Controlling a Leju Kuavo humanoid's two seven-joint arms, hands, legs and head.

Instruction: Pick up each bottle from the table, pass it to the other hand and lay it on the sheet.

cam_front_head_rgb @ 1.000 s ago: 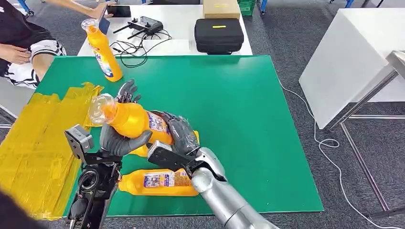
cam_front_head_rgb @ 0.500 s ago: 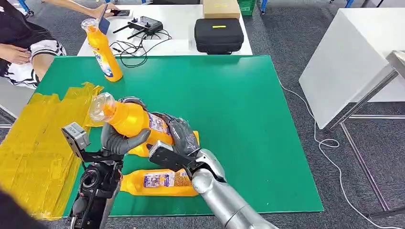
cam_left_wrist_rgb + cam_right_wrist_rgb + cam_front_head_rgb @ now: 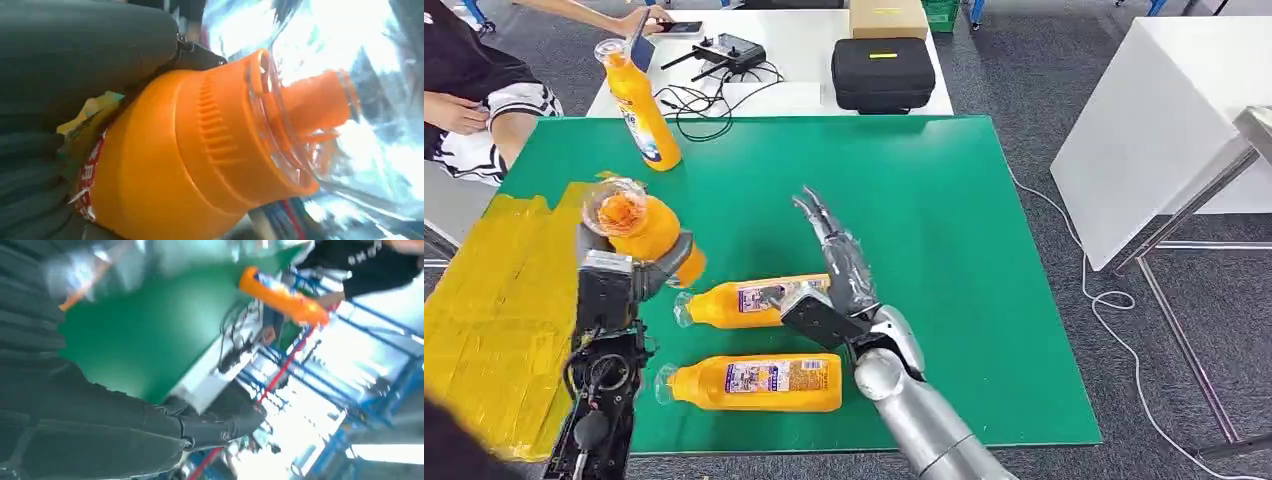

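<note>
— Fingers (image 3: 826, 225) of the right hand (image 3: 836, 262) are seen spread apart and pointing up, nothing being held between them; the hand is raised above the green mat (image 3: 944, 240).

— And the left hand (image 3: 639, 268)?

— It is wrapped around an orange bottle (image 3: 639, 228), which is gripped high on its body. The bottle's clear cap is turned toward the head camera. In the left wrist view the same bottle (image 3: 200, 160) is shown close up, pressed against the grey thumb (image 3: 85, 55), with its red-and-white label partly covered.

— Where is that bottle placed relative to the sheet?

— It is held in the air at the boundary where the yellow sheet (image 3: 494, 300) meets the mat. Whether the sheet is touched by it cannot be told.

— What else is seen on the mat?

— Two more bottles are laid on their sides: one lying bottle (image 3: 744, 302) just beside the right hand, and a nearer lying bottle (image 3: 754, 384) parallel to it, closer to the robot. A fourth, the upright bottle (image 3: 639, 105), is stood near the far-left corner.

— Anything beyond the mat?

— A white table (image 3: 814, 60) is seen, on which a black case (image 3: 882, 72) and cables rest — a seated person (image 3: 474, 90) is at the far left.
</note>
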